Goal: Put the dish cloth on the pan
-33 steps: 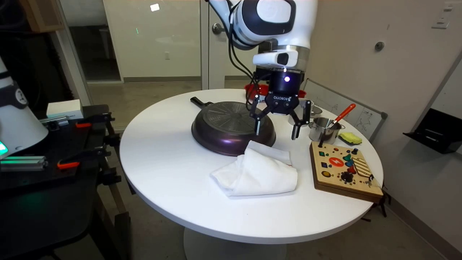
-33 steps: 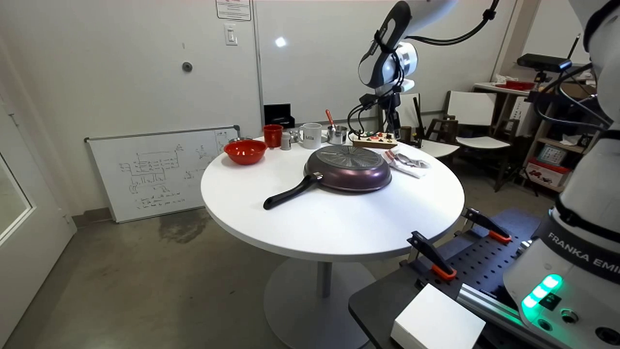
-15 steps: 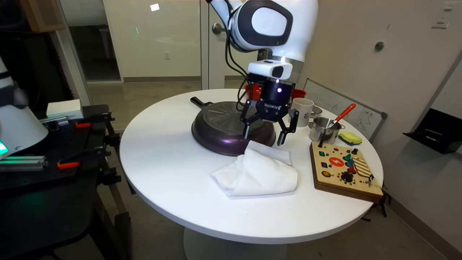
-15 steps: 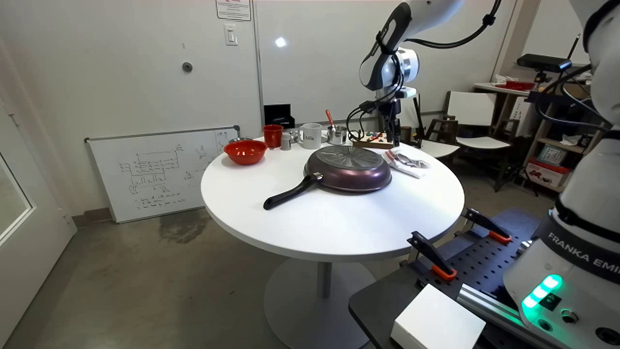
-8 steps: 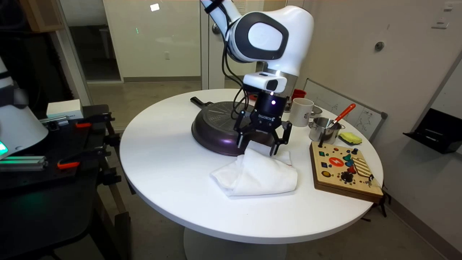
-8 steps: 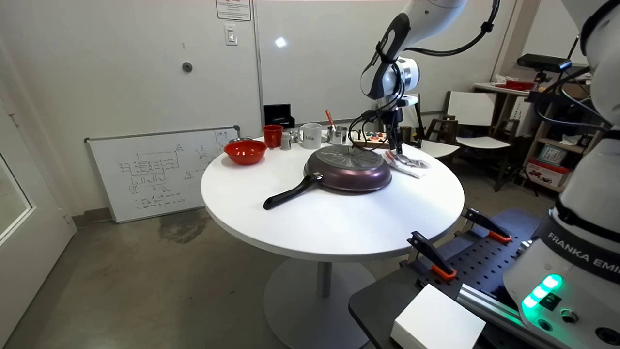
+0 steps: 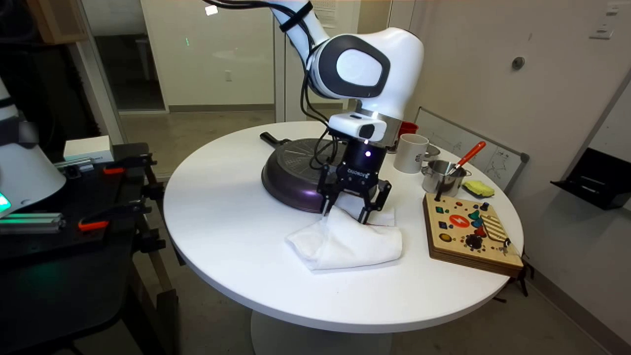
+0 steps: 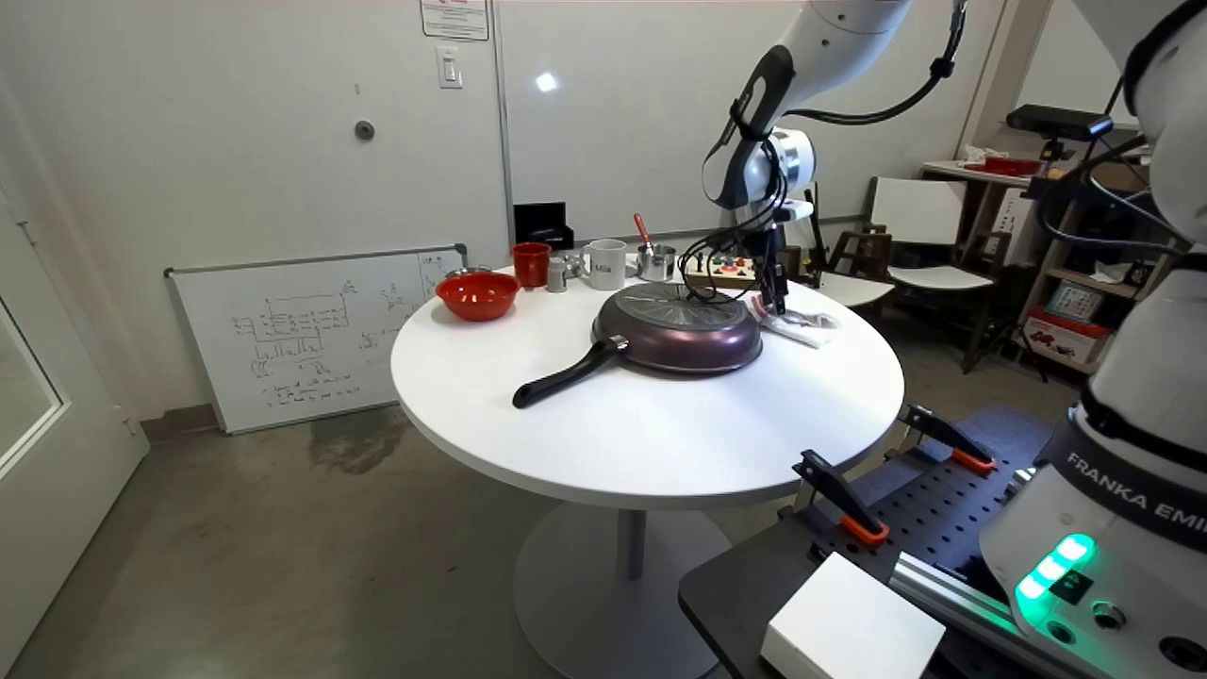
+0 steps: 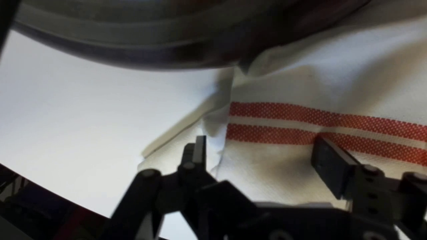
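White fabric, crossed by two red stripes, is laid in loose folds on the round table (image 7: 231,217): the dish cloth (image 9: 300,90), placed right beside the overturned pan (image 7: 296,172). Whether any of it is tucked beneath the rim cannot be told.

It can be judged light, limp and unbreakable, so little force should be needed; a shallow pinch, though, is likely to slip off or to lift a single layer. Hold is best taken low on the bunched part near the stripes, where more than one layer can be gathered.

The arm (image 7: 365,69) is bent over the table, and the gripper (image 7: 345,212) is pointed downward with a slight tilt, its tips brought to the cloth. The jaws are set wide, with fabric lying between them and nothing clamped. In the wrist view, one of the fingers (image 9: 328,166) is placed at the lower stripe, the opposite one by the cloth's edge. The pan's rim is close, so a knock should be guarded against during lifting.
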Action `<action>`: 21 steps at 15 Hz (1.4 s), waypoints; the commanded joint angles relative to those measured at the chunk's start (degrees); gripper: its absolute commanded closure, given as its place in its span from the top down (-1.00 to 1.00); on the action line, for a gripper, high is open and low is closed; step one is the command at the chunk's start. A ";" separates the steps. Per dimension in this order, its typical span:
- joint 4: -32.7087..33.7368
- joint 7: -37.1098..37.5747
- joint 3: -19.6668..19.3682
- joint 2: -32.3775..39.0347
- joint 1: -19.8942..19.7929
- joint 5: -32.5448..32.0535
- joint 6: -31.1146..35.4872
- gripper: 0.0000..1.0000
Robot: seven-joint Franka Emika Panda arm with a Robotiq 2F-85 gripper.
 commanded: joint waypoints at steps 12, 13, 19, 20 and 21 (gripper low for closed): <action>2.92 -0.26 -2.37 -1.16 1.23 -0.20 -0.75 -0.94; 3.24 -0.40 -2.59 -1.81 1.33 -0.36 -1.17 -0.94; 3.56 -2.48 -2.75 -8.21 2.44 -2.09 -4.41 -0.94; 3.37 -3.73 -2.13 -9.42 2.34 -1.74 -4.97 -0.94; 2.89 -4.52 -1.66 -10.62 2.64 -1.77 -5.03 -0.94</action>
